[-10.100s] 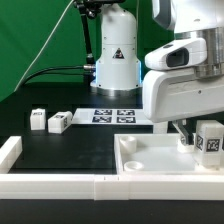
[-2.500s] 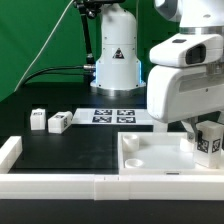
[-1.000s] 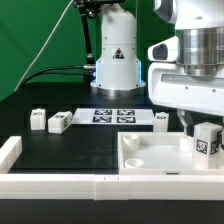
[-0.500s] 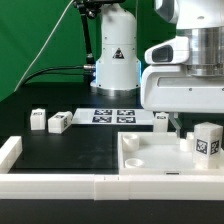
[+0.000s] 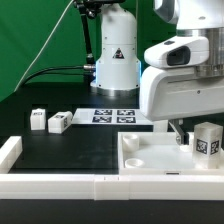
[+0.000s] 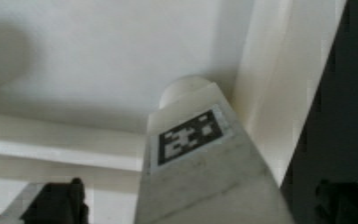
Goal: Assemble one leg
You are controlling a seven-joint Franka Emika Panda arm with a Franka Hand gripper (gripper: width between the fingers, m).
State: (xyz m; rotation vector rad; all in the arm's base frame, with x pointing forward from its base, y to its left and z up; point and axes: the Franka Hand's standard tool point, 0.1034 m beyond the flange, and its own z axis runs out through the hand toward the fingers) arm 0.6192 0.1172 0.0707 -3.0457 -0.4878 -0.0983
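Observation:
A leg [image 5: 207, 140], a chunky white block with a black-and-white tag, stands upright in the right corner of the large white tray-like part [image 5: 150, 158]. My gripper [image 5: 192, 134] hangs low over it. In the wrist view the leg [image 6: 197, 140] fills the space between my dark fingers [image 6: 53, 203], with a gap showing on each side. The gripper [image 6: 202, 208] is open around the leg. Two more legs [image 5: 38, 119] [image 5: 59, 122] lie on the black table at the exterior view's left.
The marker board [image 5: 112, 116] lies behind the tray near the robot base [image 5: 116, 62]. White rail pieces run along the front edge [image 5: 60, 186] and stand at the exterior view's left [image 5: 9, 151]. My arm's white body hangs above the tray's far right side.
The arm's body has shifted a little toward the exterior view's left and turned over the last second. The leg stays standing in the tray's corner where it was.

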